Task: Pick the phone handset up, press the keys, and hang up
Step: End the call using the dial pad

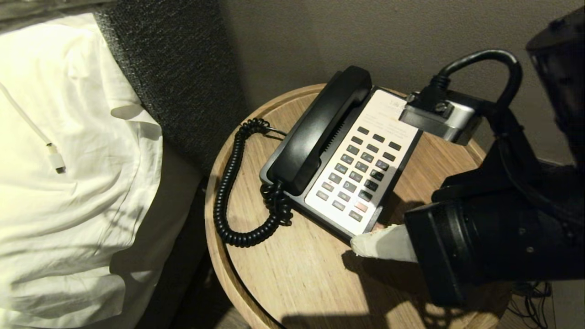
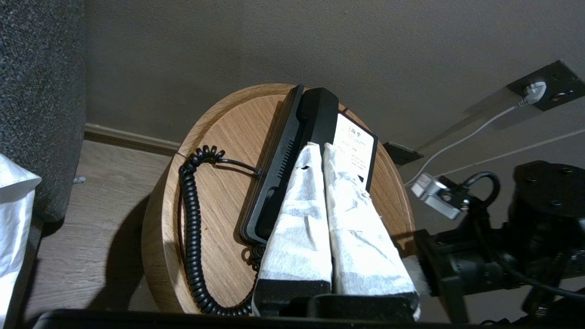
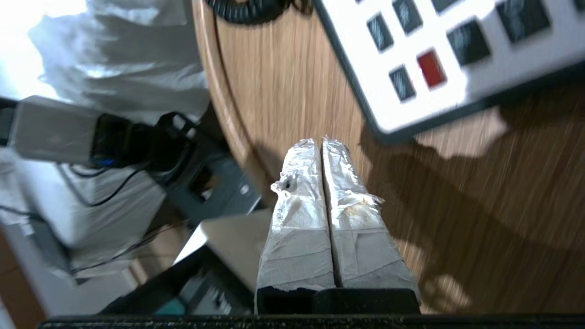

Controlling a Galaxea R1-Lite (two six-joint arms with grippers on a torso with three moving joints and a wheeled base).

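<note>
The black phone handset [image 1: 320, 128] lies in its cradle on the left side of the phone base [image 1: 388, 119], which stands on a round wooden table [image 1: 297, 274]. Its coiled cord [image 1: 228, 183] loops over the wood to the left. The dark keys [image 1: 361, 171] sit on the white panel. My right gripper [image 1: 358, 244] is shut and empty, its wrapped tips just off the base's near corner, close to the red key [image 3: 429, 68]. My left gripper [image 2: 320, 148] is shut on nothing and held back from the table, pointing at the handset [image 2: 317, 114]. It does not show in the head view.
A bed with white linen [image 1: 68, 160] and a dark padded headboard [image 1: 173, 68] stand left of the table. A white cable end [image 1: 55, 162] lies on the linen. A wall socket [image 2: 544, 89] with a white plug is behind. The table has a raised rim [image 1: 215, 219].
</note>
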